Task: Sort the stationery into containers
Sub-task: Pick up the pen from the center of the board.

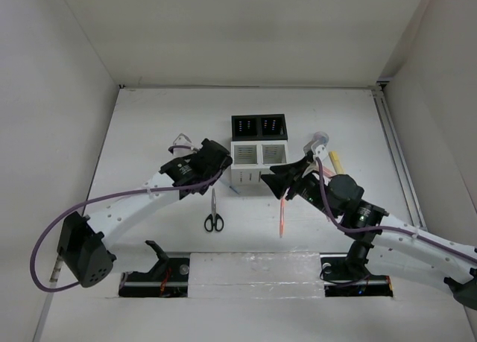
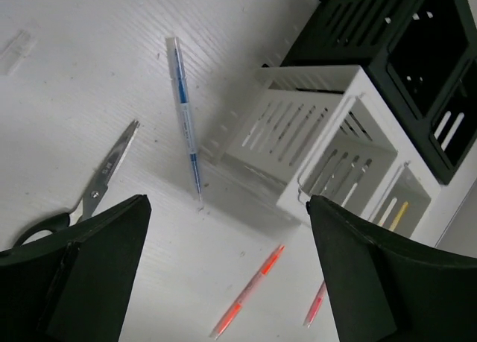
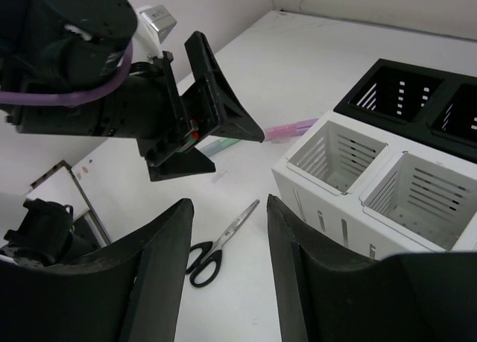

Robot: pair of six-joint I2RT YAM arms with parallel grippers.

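The surface [image 2: 89,96] is matt white with a fine ribbed grain. The white organizer box [image 2: 298,133] and the black organizer box [image 2: 395,44] are smooth moulded plastic, the black one with a slight sheen. The scissors [image 2: 104,174] have bright bare-metal blades and black plastic handles. The blue pen [image 2: 184,118] has a clear plastic barrel, and the orange pen [image 2: 250,288] looks translucent. The fingers [image 2: 89,275] of the left gripper [image 2: 227,200] are matt black plastic.
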